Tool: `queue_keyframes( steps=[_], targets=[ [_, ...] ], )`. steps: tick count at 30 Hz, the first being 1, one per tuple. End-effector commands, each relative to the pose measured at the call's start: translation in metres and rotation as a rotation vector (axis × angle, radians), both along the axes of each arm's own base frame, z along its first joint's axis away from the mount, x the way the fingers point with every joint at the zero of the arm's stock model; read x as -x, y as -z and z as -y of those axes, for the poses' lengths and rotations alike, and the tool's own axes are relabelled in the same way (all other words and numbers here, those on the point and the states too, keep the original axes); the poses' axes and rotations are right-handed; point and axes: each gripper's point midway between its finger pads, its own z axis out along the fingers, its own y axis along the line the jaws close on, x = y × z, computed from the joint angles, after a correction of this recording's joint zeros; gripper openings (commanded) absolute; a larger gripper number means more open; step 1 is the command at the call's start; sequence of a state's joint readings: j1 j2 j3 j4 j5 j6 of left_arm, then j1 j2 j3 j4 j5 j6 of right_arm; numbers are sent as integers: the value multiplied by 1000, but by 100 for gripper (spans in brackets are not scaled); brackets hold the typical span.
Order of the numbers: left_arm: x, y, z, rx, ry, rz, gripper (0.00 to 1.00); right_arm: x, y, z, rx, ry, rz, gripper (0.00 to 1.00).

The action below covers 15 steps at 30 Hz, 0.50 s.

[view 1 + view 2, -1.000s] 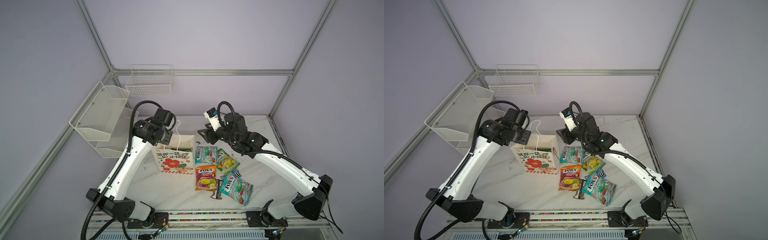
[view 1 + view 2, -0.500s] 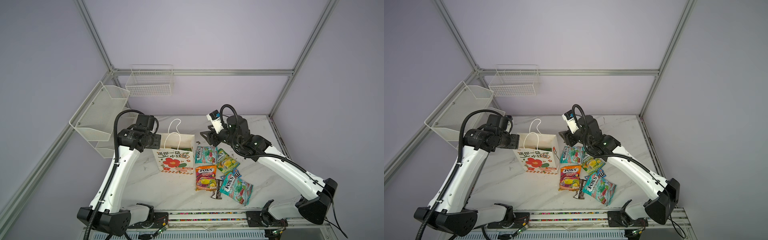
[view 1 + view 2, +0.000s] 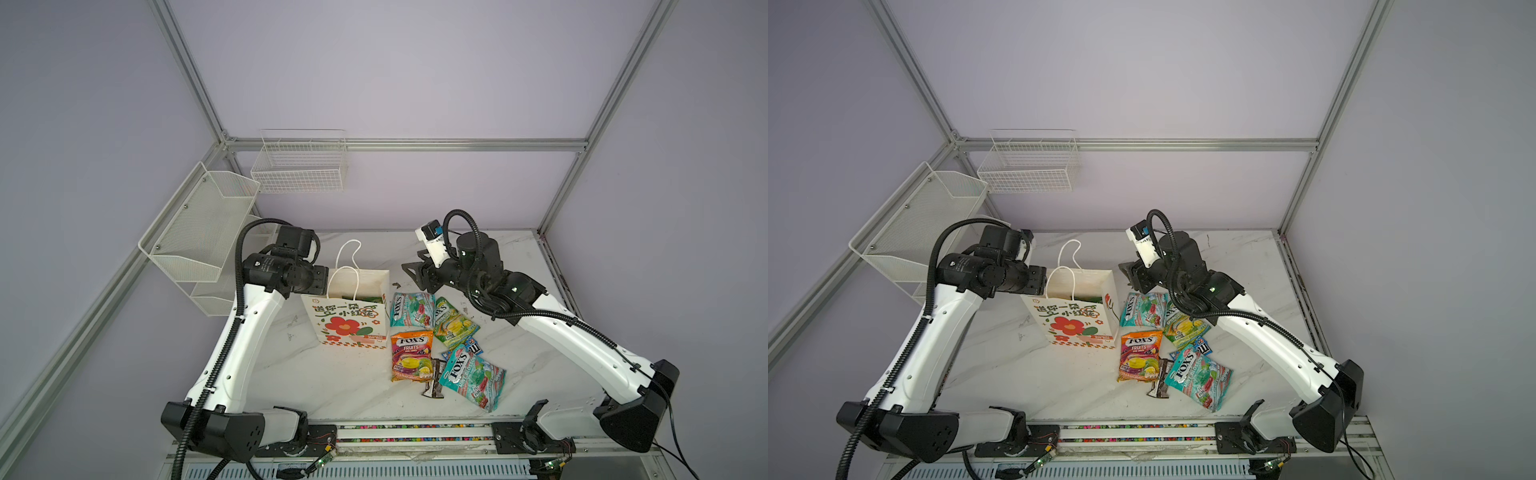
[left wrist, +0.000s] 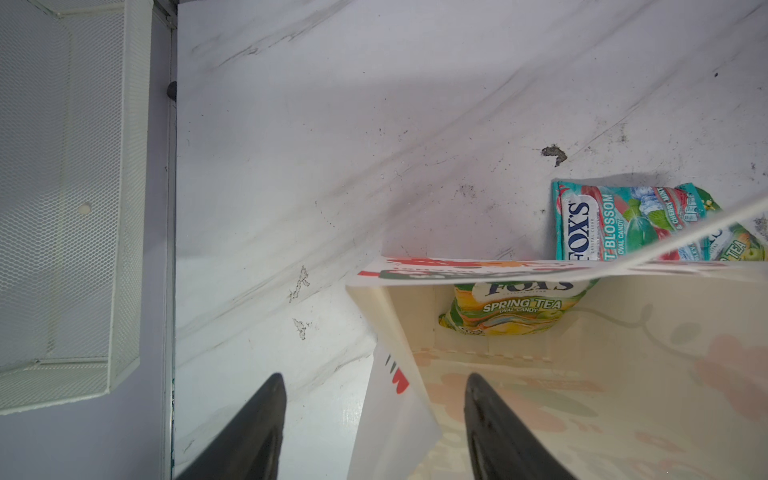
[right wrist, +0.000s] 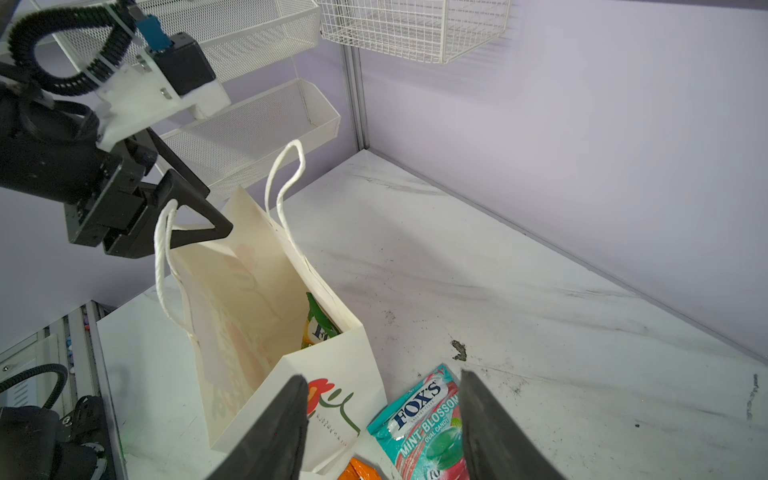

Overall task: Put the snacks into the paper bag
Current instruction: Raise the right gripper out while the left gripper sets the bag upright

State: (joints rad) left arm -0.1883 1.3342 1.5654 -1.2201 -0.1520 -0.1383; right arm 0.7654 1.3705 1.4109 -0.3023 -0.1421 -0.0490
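The white paper bag (image 3: 347,322) (image 3: 1073,322) stands upright and open. A green-yellow FOX'S packet (image 4: 511,309) (image 5: 318,328) lies inside. My left gripper (image 4: 374,378) is open and straddles the bag's left wall, one finger inside and one outside. My right gripper (image 5: 384,382) (image 3: 412,275) is open and empty. It hangs over the bag's right wall and a teal FOX'S packet (image 3: 411,309). Right of the bag lie more snacks: a green-yellow packet (image 3: 453,322), an orange one (image 3: 411,355), a second teal one (image 3: 473,376), a blue m&m's packet (image 3: 471,347) and a dark-brown wrapper (image 3: 434,378).
Two white wire baskets hang on the frame, one on the back wall (image 3: 299,166) and a tiered one on the left (image 3: 199,232) close behind my left arm. A dark stain (image 5: 458,350) marks the marble top behind the teal packet. The bag's cord handles (image 5: 286,178) stand up.
My left gripper has come down slightly at the bag's left wall. The right gripper has hardly moved.
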Motion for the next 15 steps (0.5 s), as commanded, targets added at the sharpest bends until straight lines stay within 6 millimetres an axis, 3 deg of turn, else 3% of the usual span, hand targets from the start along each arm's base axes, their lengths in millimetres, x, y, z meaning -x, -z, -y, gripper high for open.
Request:
queue_keyframes(
  steps=[1, 8, 15],
  targets=[
    [-8, -3, 1, 9, 2, 19, 66, 1, -13, 6, -27, 13, 36, 59],
    [-13, 9, -8, -51, -16, -13, 61, 3, -15, 6, -34, 11, 35, 59],
    [-16, 21, -11, -62, -25, -51, 37, 2, -13, 5, -35, 6, 32, 59]
  ],
)
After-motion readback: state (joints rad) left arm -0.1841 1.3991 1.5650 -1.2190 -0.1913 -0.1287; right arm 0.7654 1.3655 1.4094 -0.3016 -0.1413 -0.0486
